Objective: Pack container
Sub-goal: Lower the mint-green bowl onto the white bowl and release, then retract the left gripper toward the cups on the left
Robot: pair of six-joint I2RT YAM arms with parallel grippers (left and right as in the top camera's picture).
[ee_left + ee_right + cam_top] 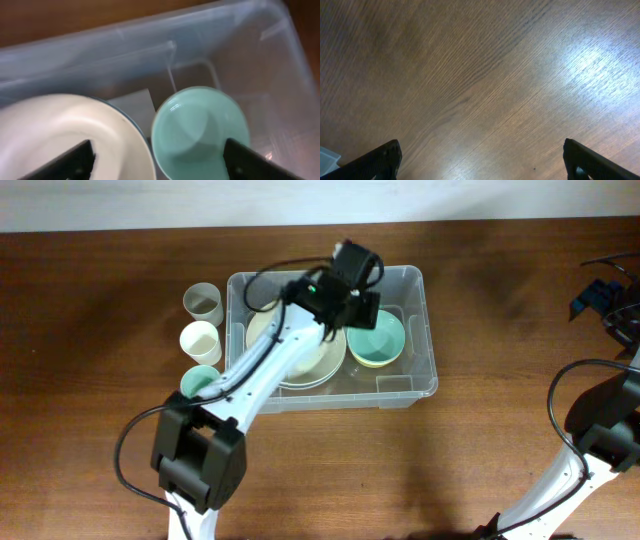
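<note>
Wooden table (pixel 90 430) fills the view under the right gripper (pixel 481 152), jaws wide. Beyond, the left gripper (pixel 158 150), spread wide and empty, hangs over the mint bowl (pixel 200 130) inside the container (pixel 430 350) mid-table. It should rise straight, clearing the rim, before seeking the cups (pixel 200 340) outside.

I'm reading this as a robotics lab bench — cabled robot arm (pixel 262 370) hanging over wooden table (pixel 500 330), plain wall (pixel 300 200) running behind.

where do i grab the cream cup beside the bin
Probably its rim, from straight above: the cream cup stands upright, mouth open, grey cup and green cup crowding two sides. Pinch the wall away from the bin, one finger inside.
</note>
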